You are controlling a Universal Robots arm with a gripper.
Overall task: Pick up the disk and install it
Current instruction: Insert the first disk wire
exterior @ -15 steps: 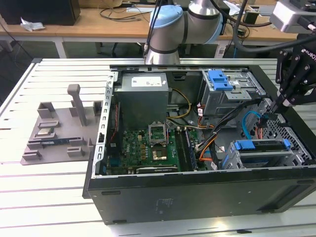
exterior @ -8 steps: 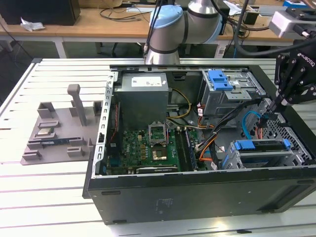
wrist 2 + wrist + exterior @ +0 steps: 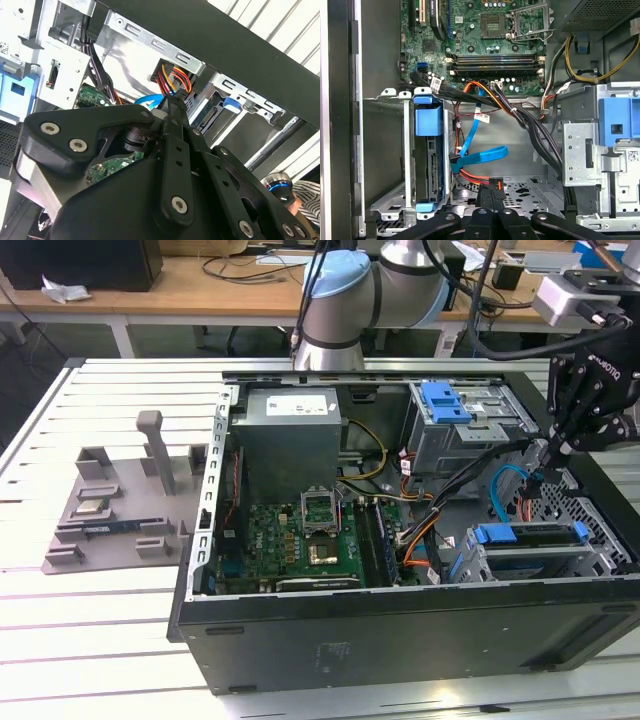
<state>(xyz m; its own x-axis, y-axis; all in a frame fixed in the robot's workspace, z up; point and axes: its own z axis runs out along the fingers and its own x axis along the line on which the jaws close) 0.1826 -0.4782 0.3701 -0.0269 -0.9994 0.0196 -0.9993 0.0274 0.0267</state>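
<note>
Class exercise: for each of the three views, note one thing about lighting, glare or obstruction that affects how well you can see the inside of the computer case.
Exterior view: strong glare whitens the slatted table in the foreground, while the computer case interior stays evenly lit.
Second wrist view: the dark gripper body blocks the lower part, and the slats behind are overexposed.
First wrist view: even light and a sharp motherboard.

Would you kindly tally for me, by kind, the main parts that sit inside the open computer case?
power supply: 1
motherboard: 1
drive cage with a blue tab: 1
disk in its blue bracket: 1
flat blue cable: 1
Total: 5
</note>
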